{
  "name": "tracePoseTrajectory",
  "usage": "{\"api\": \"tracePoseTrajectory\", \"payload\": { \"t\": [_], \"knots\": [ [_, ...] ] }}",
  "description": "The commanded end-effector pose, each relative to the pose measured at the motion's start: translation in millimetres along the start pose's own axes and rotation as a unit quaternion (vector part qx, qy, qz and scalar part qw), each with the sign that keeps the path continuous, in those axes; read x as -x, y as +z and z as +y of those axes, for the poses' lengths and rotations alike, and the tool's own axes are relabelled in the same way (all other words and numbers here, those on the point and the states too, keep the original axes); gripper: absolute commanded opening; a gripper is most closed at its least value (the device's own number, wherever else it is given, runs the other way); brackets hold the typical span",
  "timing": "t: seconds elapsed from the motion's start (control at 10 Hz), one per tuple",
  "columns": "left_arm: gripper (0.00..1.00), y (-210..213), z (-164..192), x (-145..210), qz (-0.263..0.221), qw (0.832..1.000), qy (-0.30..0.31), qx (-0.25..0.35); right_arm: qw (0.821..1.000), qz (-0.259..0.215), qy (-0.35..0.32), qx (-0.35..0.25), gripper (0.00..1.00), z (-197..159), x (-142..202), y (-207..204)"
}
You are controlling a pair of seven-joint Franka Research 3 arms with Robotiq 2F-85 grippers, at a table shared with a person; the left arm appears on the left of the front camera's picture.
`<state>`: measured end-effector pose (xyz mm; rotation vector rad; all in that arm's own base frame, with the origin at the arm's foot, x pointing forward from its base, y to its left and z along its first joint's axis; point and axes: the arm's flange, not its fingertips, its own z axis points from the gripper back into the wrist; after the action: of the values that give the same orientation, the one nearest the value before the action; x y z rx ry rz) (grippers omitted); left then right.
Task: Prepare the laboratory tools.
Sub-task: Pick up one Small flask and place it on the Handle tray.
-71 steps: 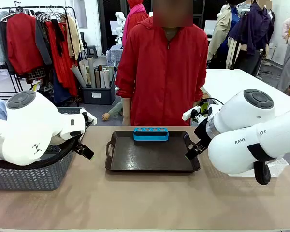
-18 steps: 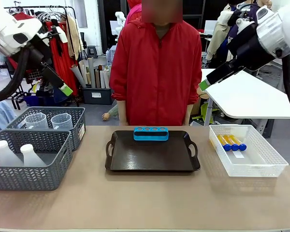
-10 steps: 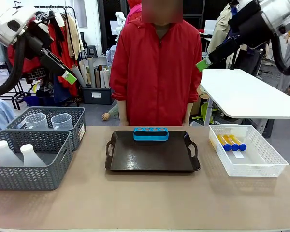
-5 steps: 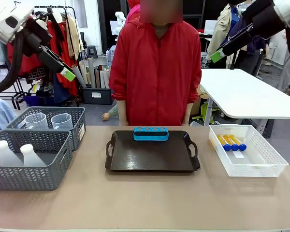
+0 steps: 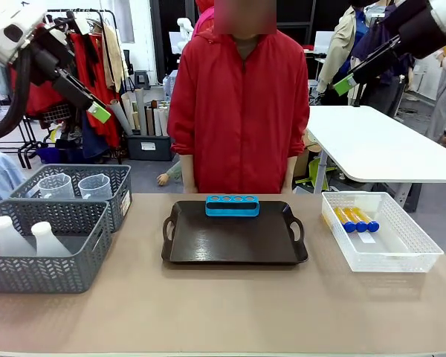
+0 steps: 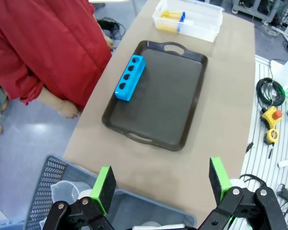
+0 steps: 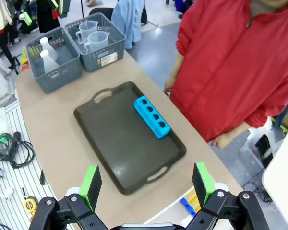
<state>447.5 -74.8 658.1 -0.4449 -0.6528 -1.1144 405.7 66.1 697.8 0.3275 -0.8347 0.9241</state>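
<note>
My left gripper (image 6: 161, 181) hangs open and empty high above the table's left end; its green-padded finger (image 5: 99, 111) shows at the upper left of the front view. High at the right, my right gripper (image 7: 146, 183) is open and empty too, with one finger (image 5: 343, 85) in the front view. The blue rack (image 5: 232, 206) stands with empty holes at the far edge of a dark tray (image 5: 234, 256). Two white conical flasks (image 5: 30, 238) sit in the near grey basket. Two clear jugs (image 5: 76, 185) sit in the basket behind. The orange blue-capped tubes (image 5: 357, 219) lie in the white bin.
A person in a red jacket (image 5: 238, 104) stands at the far side behind the tray. The grey baskets (image 5: 52, 271) take up the table's left end and the white lattice bin (image 5: 401, 256) its right. Bare tabletop (image 5: 223, 312) lies in front of the tray.
Over the last second my right gripper has drifted up and to the right. My left gripper has edged slightly up and left. Nothing on the table has moved.
</note>
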Motion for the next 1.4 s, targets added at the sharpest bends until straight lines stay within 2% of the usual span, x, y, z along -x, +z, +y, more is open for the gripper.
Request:
{"api": "tracePoseTrajectory", "payload": {
  "t": [0.0,0.1,0.2,1.1,1.3],
  "knots": [
    [1.0,0.4,4.7,-1.9,0.003,1.0,-0.008,-0.004,1.0,-0.019,0.013,0.0,1.0,-5.7,-1.5,3.6],
    [1.0,-2.5,4.0,-3.8,0.014,0.999,-0.027,-0.011,1.0,0.0,0.0,0.0,1.0,0.0,0.0,0.0],
    [1.0,0.4,1.8,0.2,0.001,1.0,0.001,-0.001,1.0,0.0,0.0,0.0,1.0,0.0,0.0,0.0],
    [1.0,-0.9,3.2,-0.2,0.004,1.0,-0.002,-0.003,1.0,0.0,0.0,0.0,1.0,0.0,0.0,0.0],
    [1.0,4.7,7.0,4.7,0.067,0.997,0.022,-0.008,1.0,0.0,0.0,0.0,1.0,0.0,0.0,0.0]
  ]
}}
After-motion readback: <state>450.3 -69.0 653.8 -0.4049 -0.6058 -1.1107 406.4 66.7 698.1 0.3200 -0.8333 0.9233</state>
